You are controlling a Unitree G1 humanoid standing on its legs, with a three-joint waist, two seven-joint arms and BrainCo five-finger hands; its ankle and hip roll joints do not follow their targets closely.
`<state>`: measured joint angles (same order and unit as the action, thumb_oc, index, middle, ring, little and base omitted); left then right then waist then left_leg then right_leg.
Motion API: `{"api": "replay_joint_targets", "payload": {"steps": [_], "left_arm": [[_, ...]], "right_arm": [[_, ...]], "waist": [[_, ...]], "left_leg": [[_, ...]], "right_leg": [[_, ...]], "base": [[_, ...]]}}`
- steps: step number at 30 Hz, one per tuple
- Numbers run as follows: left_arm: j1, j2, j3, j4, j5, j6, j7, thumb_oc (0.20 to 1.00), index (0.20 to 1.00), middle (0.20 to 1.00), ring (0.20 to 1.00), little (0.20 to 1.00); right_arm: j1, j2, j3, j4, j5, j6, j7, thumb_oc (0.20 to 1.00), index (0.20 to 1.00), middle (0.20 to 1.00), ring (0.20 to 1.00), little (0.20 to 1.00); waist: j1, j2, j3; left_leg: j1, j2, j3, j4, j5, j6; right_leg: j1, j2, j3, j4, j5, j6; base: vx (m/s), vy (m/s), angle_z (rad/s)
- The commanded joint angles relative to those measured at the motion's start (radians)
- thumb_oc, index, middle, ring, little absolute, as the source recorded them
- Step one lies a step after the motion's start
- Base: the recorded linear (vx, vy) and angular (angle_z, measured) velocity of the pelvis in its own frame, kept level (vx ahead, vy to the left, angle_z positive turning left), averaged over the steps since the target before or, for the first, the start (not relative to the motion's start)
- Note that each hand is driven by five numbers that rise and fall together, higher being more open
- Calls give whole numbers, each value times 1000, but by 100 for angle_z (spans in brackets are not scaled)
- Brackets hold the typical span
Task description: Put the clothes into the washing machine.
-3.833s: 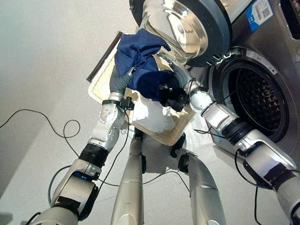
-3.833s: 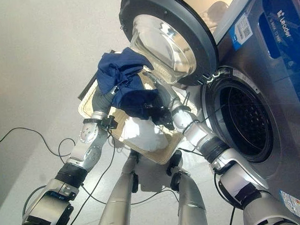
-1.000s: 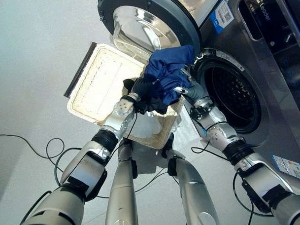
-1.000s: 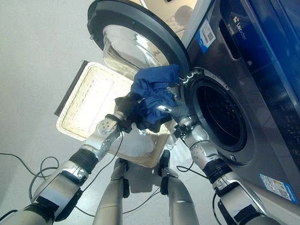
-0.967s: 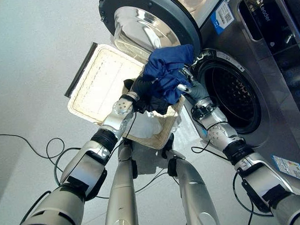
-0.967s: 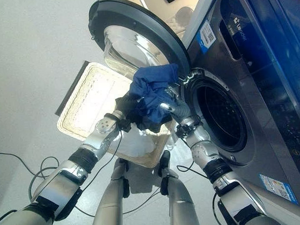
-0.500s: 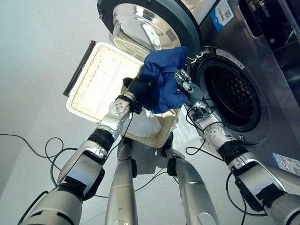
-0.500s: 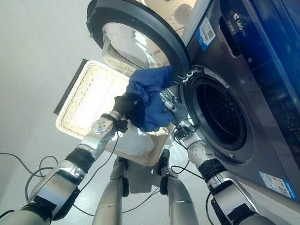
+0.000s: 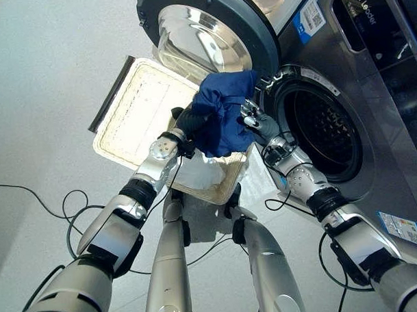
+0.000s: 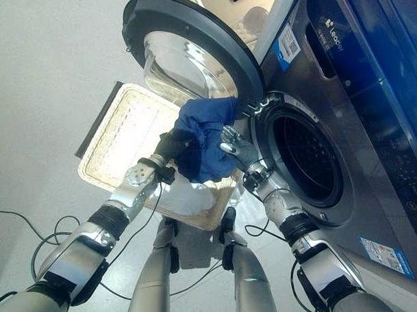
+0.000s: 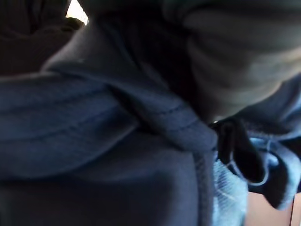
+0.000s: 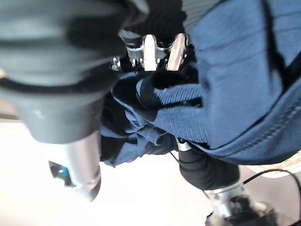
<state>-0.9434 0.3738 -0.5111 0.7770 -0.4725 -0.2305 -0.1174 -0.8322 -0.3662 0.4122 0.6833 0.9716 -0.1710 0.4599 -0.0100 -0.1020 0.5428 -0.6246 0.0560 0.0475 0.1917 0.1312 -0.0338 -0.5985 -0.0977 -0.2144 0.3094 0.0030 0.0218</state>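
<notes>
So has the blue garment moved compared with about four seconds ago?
Yes. The blue garment was bunched over the wicker basket, left of the open door; it now hangs between both hands at the rim of the drum opening, nearer the washing machine.

Pale grey floor (image 9: pixel 48 79) carries everything. 1 shallow cream wicker basket (image 9: pixel 135 110) with a dark rim sits on it, below and behind the left hand (image 9: pixel 187 122). White cloth (image 9: pixel 202 171) lies in the basket's near end, under the hand. Grey washing machine (image 9: pixel 393 143) stands on the floor beyond the right hand (image 9: pixel 259 123).
</notes>
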Motion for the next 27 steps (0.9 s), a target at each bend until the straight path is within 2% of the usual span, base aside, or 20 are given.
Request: {"api": "replay_joint_targets", "payload": {"steps": [1,3,5,8,10,12,15,19,22,27], "left_arm": [[-57,-64,-28,-46,75,-80,-57,200,200,200,200,200],[-57,-64,-28,-46,75,-80,-57,200,200,200,200,200],[-67,-71,-47,-67,84,-98,-66,200,200,200,200,200],[-69,-71,-51,-69,79,-101,-67,200,200,200,200,200],[-70,-86,-63,-100,79,-122,-59,200,200,200,200,200],[-70,-87,-64,-105,79,-123,-57,200,200,200,200,200],[-69,-95,-66,-138,92,-134,-45,200,200,200,200,200],[-67,-105,-63,-165,105,-131,-41,200,200,200,200,200],[-67,-111,-71,-171,80,-123,-77,200,200,200,200,200],[-64,-122,-81,-165,62,-114,-107,200,200,200,200,200]], "right_arm": [[-59,19,14,-39,-88,5,-59,1000,1000,1000,1000,1000],[-59,20,14,-40,-88,5,-60,1000,1000,1000,1000,1000],[-85,17,23,10,-161,22,-185,1000,1000,1000,1000,1000],[-88,18,22,18,-173,22,-205,1000,1000,1000,1000,1000],[-101,31,21,50,-200,18,-309,1000,1000,1000,1000,1000],[-101,34,20,51,-201,17,-318,1000,1000,1000,1000,1000],[-103,53,0,67,-191,23,-390,1000,1000,1000,1000,1000],[-102,73,-9,60,-142,27,-389,1000,1000,1000,1000,1000],[-94,99,-25,43,-13,12,-285,1000,1000,1000,1000,1000],[-96,117,-28,15,-18,5,-262,1000,1000,1000,1000,1000]], "waist": [[30,-3,-23],[30,-3,-23],[34,3,-23],[35,3,-23],[38,4,-23],[39,4,-23],[41,6,-23],[43,9,-23],[42,16,-23],[40,19,-23]], "left_leg": [[41,-66,13,-21,-75,-12],[41,-66,13,-21,-75,-12],[39,-66,12,-24,-74,-11],[39,-66,12,-24,-74,-11],[35,-66,10,-26,-74,-9],[34,-66,9,-26,-74,-8],[31,-68,6,-27,-75,-6],[31,-68,5,-32,-76,-3],[30,-73,2,-31,-77,-1],[32,-78,0,-31,-76,-1]], "right_leg": [[-34,20,-29,17,46,92],[-34,20,-29,16,47,92],[-36,19,-28,15,48,91],[-37,19,-27,15,49,91],[-40,21,-25,12,53,92],[-40,21,-25,13,53,92],[-46,22,-23,14,56,94],[-51,22,-21,14,58,94],[-53,22,-18,15,58,95],[-51,20,-15,8,62,96]], "base": [[0,0,0],[0,0,0],[0,0,0],[0,0,0],[7,-7,4],[0,0,0],[0,0,0],[-3,3,3],[0,0,0],[0,0,0]]}}
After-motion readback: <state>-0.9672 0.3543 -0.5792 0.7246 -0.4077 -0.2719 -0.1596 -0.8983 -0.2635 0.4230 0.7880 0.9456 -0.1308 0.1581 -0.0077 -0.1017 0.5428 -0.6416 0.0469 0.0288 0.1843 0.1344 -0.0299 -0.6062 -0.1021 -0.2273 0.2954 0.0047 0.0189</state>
